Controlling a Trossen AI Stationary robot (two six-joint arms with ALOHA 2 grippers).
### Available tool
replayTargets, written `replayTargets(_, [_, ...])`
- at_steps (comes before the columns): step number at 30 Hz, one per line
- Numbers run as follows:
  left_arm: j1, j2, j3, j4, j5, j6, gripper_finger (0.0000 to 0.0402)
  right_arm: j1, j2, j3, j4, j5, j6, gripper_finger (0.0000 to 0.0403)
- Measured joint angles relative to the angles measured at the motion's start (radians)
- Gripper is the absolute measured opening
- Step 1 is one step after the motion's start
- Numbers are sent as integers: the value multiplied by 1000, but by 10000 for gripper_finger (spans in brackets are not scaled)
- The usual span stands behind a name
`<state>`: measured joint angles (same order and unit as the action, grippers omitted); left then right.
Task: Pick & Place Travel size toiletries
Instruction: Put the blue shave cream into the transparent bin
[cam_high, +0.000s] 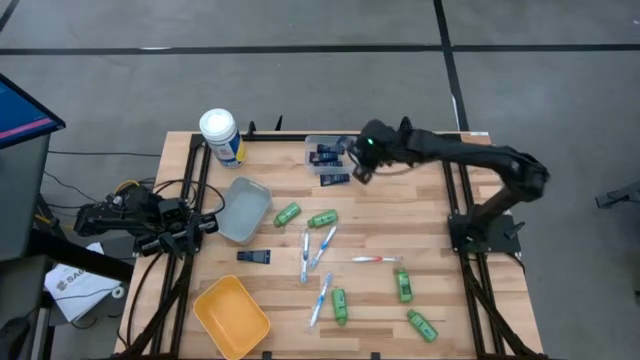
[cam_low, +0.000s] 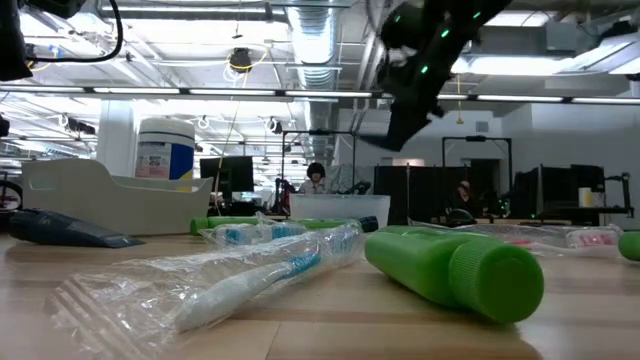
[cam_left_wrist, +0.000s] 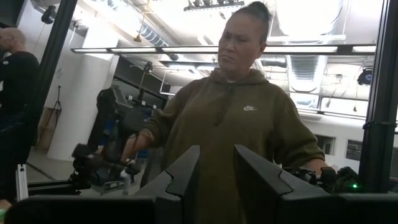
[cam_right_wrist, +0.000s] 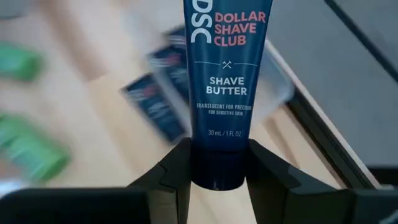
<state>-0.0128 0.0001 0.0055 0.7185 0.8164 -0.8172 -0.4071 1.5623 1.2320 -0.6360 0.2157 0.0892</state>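
My right gripper (cam_high: 358, 168) hangs over the clear bin (cam_high: 312, 143) at the table's far middle, shut on a dark navy tube (cam_right_wrist: 225, 68). More navy tubes (cam_high: 325, 153) lie in that bin, and another (cam_high: 255, 256) lies flat on the wood. Green bottles (cam_high: 322, 218), white-blue toothbrushes (cam_high: 320, 298) and a red-and-white toothbrush (cam_high: 378, 260) lie scattered over the table's middle and near right. My left gripper (cam_left_wrist: 216, 180) is parked above the table's left edge, open, with nothing between its fingers. My right gripper pinches the navy tube's cap end (cam_right_wrist: 216, 171) between its two fingers (cam_right_wrist: 177, 168). The fingers slant down from the table's right side. The tube sticks out ahead in line with them, its flat end away from the gripper. It is lifted clear above the clear bin.
A grey bin (cam_high: 243, 208) sits left of the middle and a yellow bin (cam_high: 232, 315) at the near left. A big white canister (cam_high: 221, 137) stands at the far left corner. A person in an olive hoodie (cam_left_wrist: 239, 118) stands at the table's near side.
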Motion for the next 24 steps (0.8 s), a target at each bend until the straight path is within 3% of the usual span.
replayTargets(7, [0, 0, 0, 0, 0, 0, 92, -40, 210, 151, -50, -5, 164, 116])
replayTargets(12, [0, 0, 0, 0, 0, 0, 92, -40, 315, 273, -166, -5, 176, 118])
replayTargets(24, [0, 0, 0, 0, 0, 0, 92, -42, 390, 335, -228, 38, 165, 139])
